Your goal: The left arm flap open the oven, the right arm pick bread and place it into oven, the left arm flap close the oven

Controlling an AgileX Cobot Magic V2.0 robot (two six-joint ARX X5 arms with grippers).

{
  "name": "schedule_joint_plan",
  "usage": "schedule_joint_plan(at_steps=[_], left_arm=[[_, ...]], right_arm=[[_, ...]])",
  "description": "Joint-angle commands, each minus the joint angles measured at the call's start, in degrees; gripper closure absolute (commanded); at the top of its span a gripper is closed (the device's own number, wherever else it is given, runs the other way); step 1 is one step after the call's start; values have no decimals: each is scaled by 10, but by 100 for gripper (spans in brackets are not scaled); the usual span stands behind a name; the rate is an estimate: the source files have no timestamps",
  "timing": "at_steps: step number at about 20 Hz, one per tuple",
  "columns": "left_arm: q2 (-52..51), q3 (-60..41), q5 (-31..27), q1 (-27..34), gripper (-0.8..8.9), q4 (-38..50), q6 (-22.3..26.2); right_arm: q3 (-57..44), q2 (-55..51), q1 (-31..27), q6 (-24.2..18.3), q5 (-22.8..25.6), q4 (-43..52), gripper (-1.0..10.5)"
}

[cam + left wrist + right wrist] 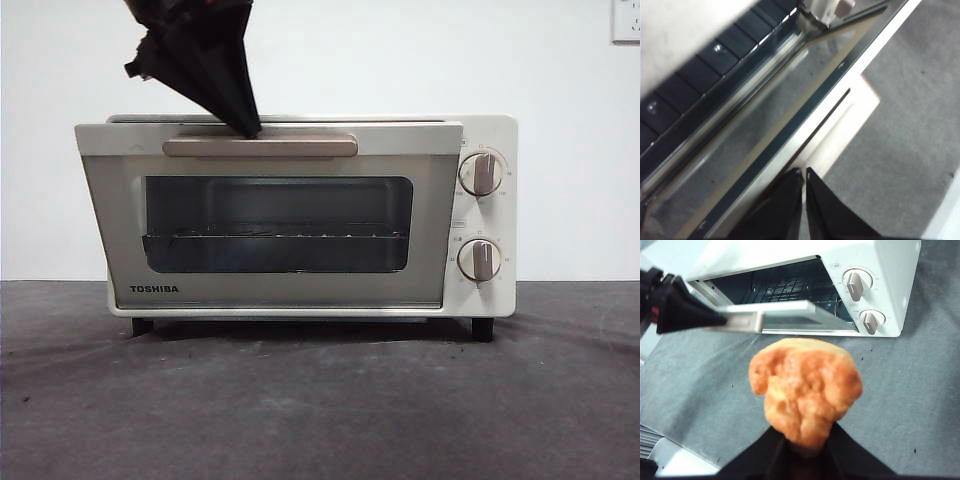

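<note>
Bread (807,387) hides right gripper (805,447) tips; oven (490,215) door ajar

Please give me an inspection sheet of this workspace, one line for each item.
Surface: grey cloth-like table, lightly wrinkled.
Job's things: oven door tilted partly open, wire rack bare; bread held above the table in front of the oven.
Clutter: nothing seen.
Grippers: left pincer shut, its tip at the door's handle; right pincer shut on the bread.
Cables: nothing seen.
Surroundings: white wall, wall plate at the upper corner.
</note>
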Motion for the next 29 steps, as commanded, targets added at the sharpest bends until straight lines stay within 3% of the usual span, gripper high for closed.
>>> schedule_joint_plan(at_steps=[1, 8, 17, 26, 29], left_arm=[[-10, -30, -21, -9, 797, 19, 6], [-73, -164, -23, -35, 797, 124, -62], [-95, -249, -41, -77, 797, 172, -126], [-95, -282, -53, -104, 797, 186, -156], [-105, -282, -52, -110, 797, 185, -156]], right_arm=[[9, 1, 2, -1, 0, 7, 914], [9, 1, 2, -5, 1, 9, 914], [9, 1, 2, -16, 7, 24, 914], [9, 1, 2, -29, 22, 24, 914], [9, 2, 4, -42, 5, 21, 914]])
